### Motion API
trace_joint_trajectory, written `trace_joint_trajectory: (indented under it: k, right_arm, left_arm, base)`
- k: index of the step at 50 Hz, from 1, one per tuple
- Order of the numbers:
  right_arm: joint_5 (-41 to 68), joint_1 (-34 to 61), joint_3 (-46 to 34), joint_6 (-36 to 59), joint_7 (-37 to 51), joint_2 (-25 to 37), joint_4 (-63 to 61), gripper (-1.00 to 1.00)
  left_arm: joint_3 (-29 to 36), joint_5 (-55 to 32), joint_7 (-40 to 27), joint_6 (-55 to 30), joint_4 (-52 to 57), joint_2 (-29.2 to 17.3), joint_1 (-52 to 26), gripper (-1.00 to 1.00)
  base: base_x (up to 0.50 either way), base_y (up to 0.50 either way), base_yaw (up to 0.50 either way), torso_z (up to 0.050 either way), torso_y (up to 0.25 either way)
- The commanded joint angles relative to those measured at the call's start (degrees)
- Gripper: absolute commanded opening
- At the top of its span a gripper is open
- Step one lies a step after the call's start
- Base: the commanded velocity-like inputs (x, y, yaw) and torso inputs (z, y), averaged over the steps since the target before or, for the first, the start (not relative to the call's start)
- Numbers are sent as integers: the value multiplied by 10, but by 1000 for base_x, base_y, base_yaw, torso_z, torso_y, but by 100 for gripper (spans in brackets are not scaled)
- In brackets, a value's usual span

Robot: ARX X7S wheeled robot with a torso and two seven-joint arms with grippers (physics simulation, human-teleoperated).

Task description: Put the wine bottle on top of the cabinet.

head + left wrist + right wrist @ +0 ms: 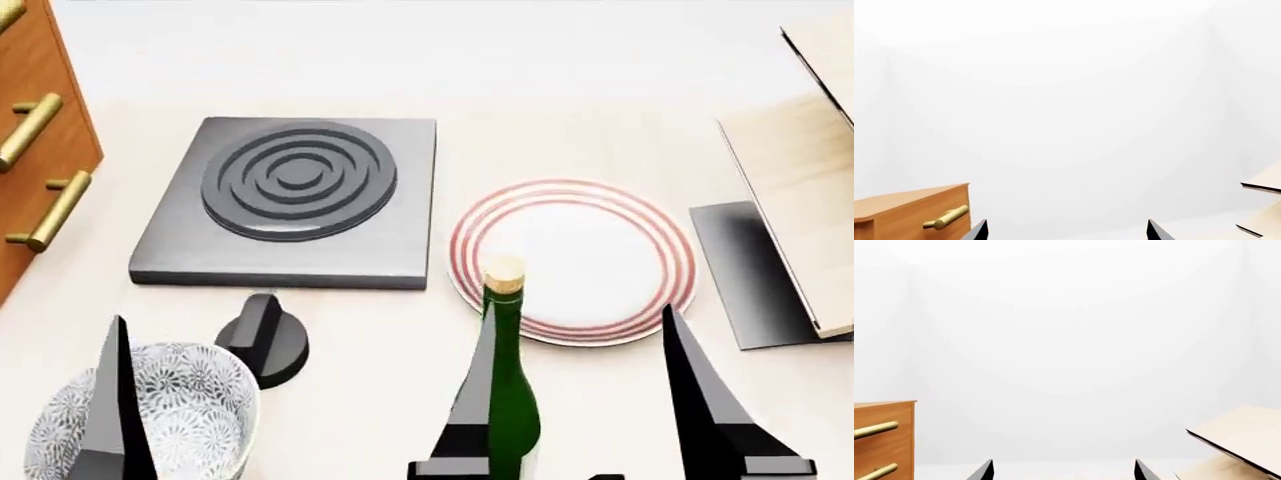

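Note:
The wine bottle (513,400), dark green with a tan cork, stands upright near the front of the table in the head view. My right gripper (577,312) is open, and its left finger (467,410) lies right against the bottle in that view. I cannot tell whether they touch. The right wrist view shows open fingertips (985,469) with no bottle between them. My left gripper (1064,225) is open and empty, with one finger (114,400) over the bowl. The reddish-brown cabinet (34,150) with brass handles stands at the far left; its top corner (914,207) shows beside the left gripper.
A patterned bowl (200,400) sits at front left, with a small black knob-shaped object (267,345) beside it. Behind are a dark grey hob slab (294,200) and a red-ringed white plate (587,255). A pale wooden slanted rack (801,180) on a dark mat (741,270) stands at right.

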Motion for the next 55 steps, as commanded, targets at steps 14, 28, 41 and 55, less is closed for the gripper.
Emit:
trace_joint_trajectory:
  k: [14, 28, 41, 55]
  right_arm:
    - [-4, -1, 7, -5, -2, -4, 3, 100]
    - [1, -3, 7, -13, 5, 0, 7, 100]
    - [-18, 1, -14, -9, 10, 15, 8, 100]
    - [-13, 2, -16, -9, 16, 20, 6, 100]
  left_arm:
    - [-25, -9, 17, 16, 4, 17, -1, 100]
    - [-24, -7, 18, 11, 4, 17, -2, 100]
    - [-23, -7, 18, 12, 4, 17, -1, 100]
    - [-22, -6, 19, 12, 4, 17, -1, 100]
  base:
    - [406, 0, 0, 0, 1]
    - [0, 0, 0, 0, 0]
    - [0, 143, 0, 0, 0]
    - [0, 500, 0, 0, 0]
